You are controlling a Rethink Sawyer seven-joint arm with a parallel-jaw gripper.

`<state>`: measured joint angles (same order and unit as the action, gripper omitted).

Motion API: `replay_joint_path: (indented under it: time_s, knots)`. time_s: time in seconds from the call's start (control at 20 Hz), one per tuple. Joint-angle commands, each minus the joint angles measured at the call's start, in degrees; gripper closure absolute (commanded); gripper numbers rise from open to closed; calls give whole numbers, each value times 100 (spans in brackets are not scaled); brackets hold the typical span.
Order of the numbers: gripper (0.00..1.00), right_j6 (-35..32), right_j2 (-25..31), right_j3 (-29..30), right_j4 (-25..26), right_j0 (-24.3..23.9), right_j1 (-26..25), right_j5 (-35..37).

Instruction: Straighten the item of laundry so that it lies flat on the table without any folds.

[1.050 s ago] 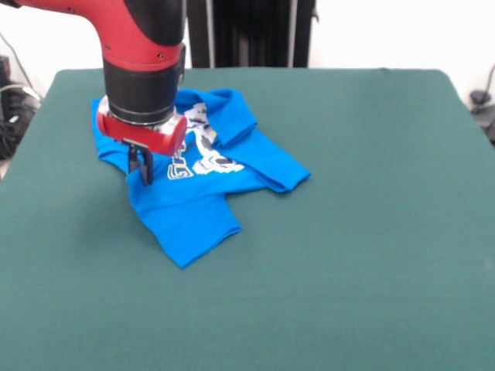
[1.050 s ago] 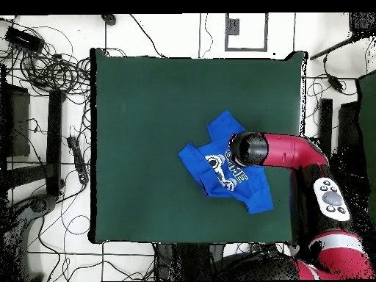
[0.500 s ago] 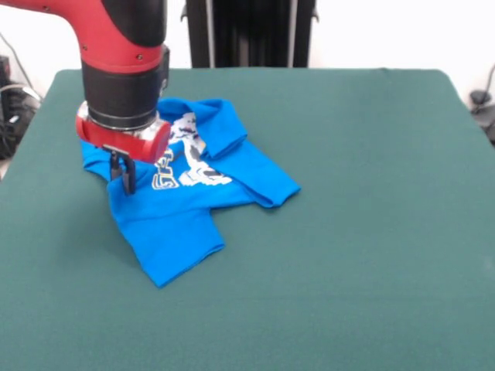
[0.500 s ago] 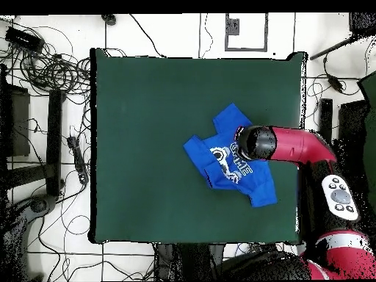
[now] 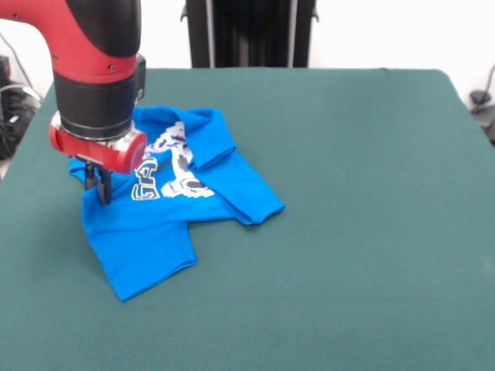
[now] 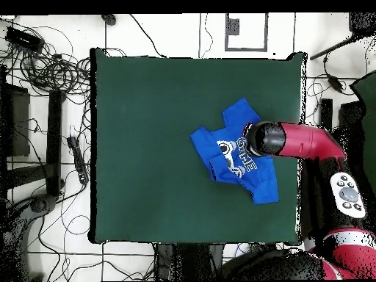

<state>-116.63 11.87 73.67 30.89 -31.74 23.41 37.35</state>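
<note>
Gripper [image 5: 98, 188] seemingly clenched on the rumpled T-shirt [image 5: 166, 209] (nine o'clock edge) upon the table [image 5: 348, 193].

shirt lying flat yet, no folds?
No. In the front view the T-shirt is still bunched, with one part folded over beside the print.

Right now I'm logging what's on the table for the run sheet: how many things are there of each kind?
Blue T-shirt: 1
Gripper, on the shirt: 1
Total on the green table: 2
</note>
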Motion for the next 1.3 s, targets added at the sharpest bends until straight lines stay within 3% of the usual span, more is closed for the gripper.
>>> replay_joint_path:
  time_s: [0.05, 0.25, 0.3, 0.5, 0.7, 1.3]
  knots:
    - [100, 1820, 768, -121, 283, 54, -364, 522]
    - [100, 1741, 862, -43, 320, -30, -363, 263]
    - [0, 1768, 948, -11, 323, -99, -376, 199]
    - [0, 1935, 927, -145, 343, -36, -424, 575]
    - [0, 1766, 967, 34, 352, -81, -397, 482]
    - [0, 1007, 814, 911, 60, 212, 409, 675]
